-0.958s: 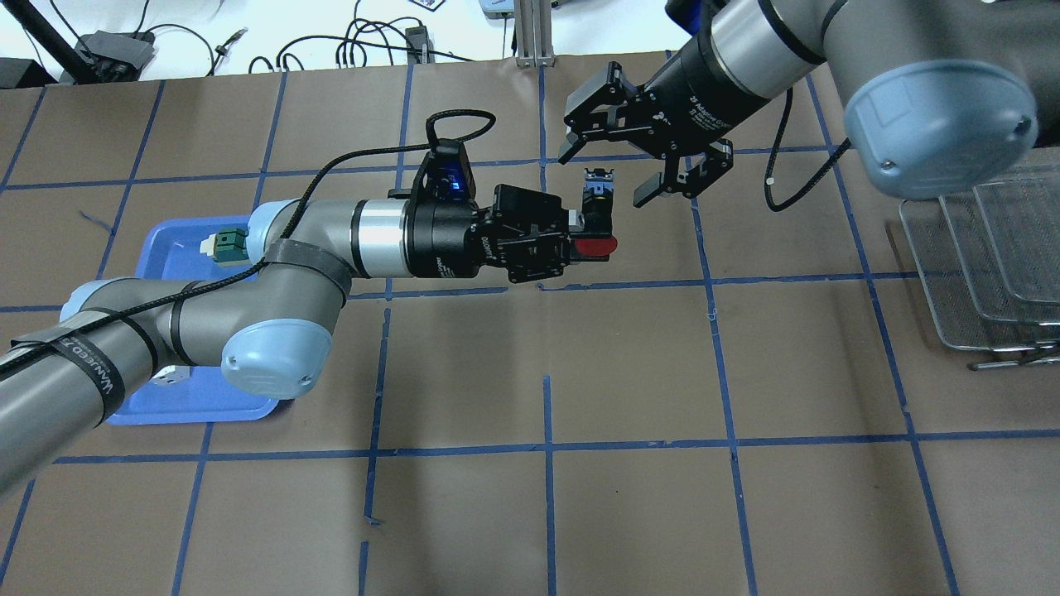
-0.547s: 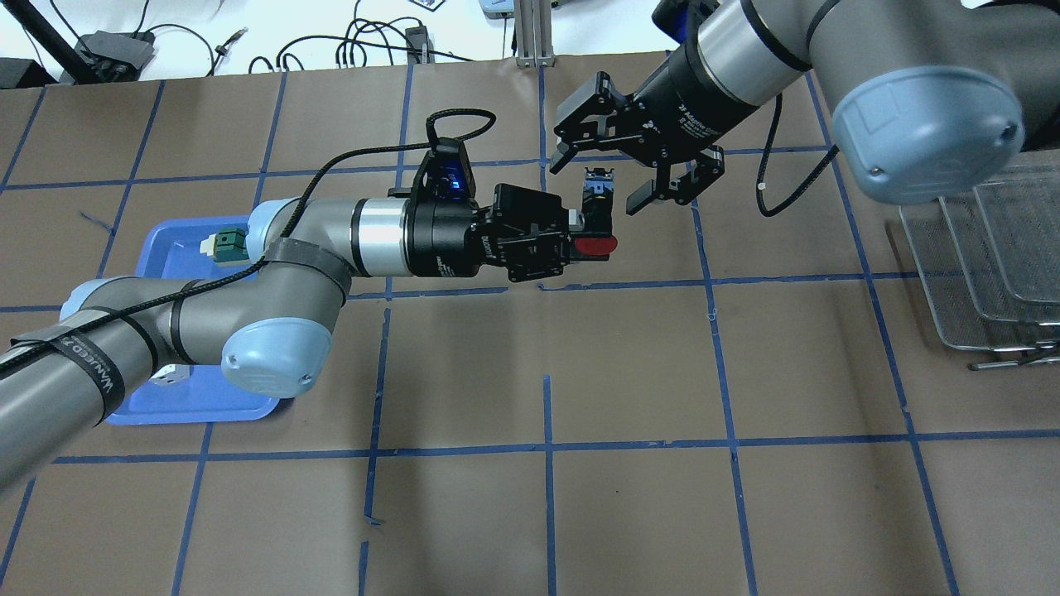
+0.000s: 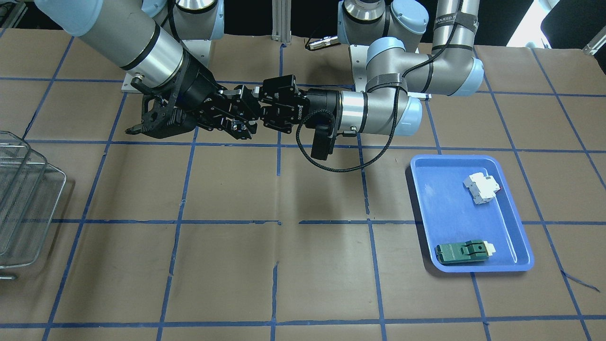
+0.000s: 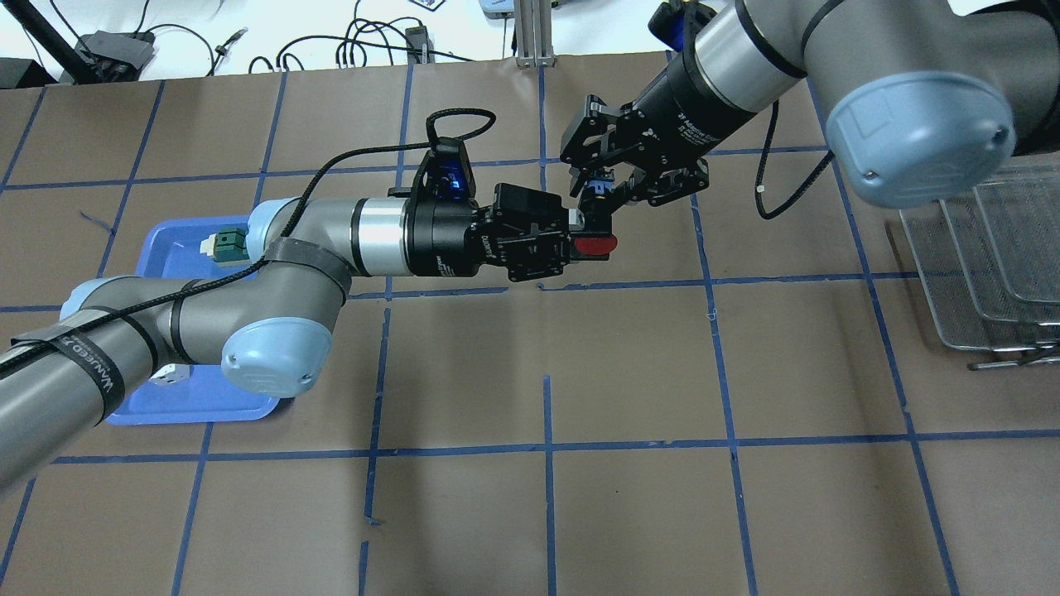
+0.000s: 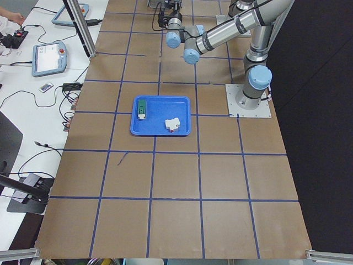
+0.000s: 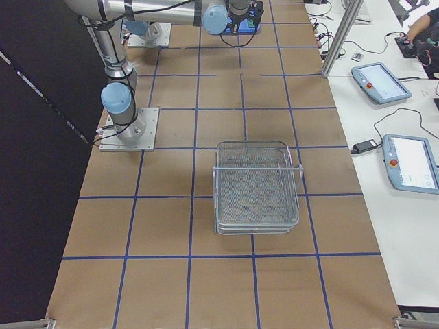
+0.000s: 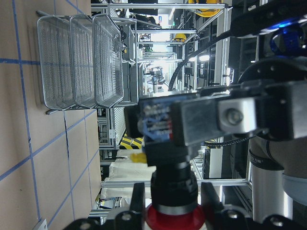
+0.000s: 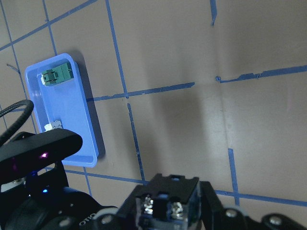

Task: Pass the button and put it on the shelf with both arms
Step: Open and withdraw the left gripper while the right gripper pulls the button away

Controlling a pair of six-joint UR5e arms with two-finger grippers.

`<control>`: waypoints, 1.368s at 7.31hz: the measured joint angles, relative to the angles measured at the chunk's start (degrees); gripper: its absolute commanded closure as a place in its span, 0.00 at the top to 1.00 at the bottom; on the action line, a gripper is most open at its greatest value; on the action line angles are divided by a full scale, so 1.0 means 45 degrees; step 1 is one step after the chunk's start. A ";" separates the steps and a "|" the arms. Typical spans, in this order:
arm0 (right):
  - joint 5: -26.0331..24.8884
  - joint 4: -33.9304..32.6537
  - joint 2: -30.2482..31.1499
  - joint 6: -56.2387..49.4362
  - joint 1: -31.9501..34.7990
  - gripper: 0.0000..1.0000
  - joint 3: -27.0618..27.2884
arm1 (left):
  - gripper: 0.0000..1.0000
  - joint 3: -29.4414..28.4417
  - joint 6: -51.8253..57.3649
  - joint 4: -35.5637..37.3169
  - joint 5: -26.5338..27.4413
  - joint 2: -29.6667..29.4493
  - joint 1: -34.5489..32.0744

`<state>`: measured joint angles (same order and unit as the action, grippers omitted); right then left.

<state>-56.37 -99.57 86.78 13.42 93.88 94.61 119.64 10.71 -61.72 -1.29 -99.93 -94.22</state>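
Broadly, the brown table [image 4: 745, 513] with its blue tape grid carries everything. The left arm [image 4: 166, 331] reaches in from the left edge. The right arm [image 4: 745, 50] comes from the right edge and angles toward the far edge. The two meet above the far half of the table, about midway between the left and right edges.

The shelf [image 6: 255, 205], a silver wire rack of stacked trays, stands at the right edge. A blue tray [image 3: 445, 213] sits near the left edge. It holds a green module [image 3: 461, 252] at its end toward the far edge and a white breaker [image 3: 481, 188] nearer the robot.

The left gripper [image 4: 580, 240] has its jaws clamped on the button [image 4: 596, 246] just behind the red cap. The right gripper [image 4: 603, 184] is closing its jaws on the blue-grey contact block at the other end. The button hangs clear of the table between the two grippers and lies roughly level. Its cap points toward the robot's edge and its block toward the far edge.
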 measured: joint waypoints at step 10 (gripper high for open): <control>-0.1253 0.0541 0.0199 -0.0889 -0.1579 0.20 -0.0994 | 1.00 -0.1222 -0.2646 0.0006 0.2915 0.0285 0.2175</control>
<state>-62.01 -97.14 87.67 9.42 86.77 90.14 114.14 -1.20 -61.69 11.83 -98.65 -84.43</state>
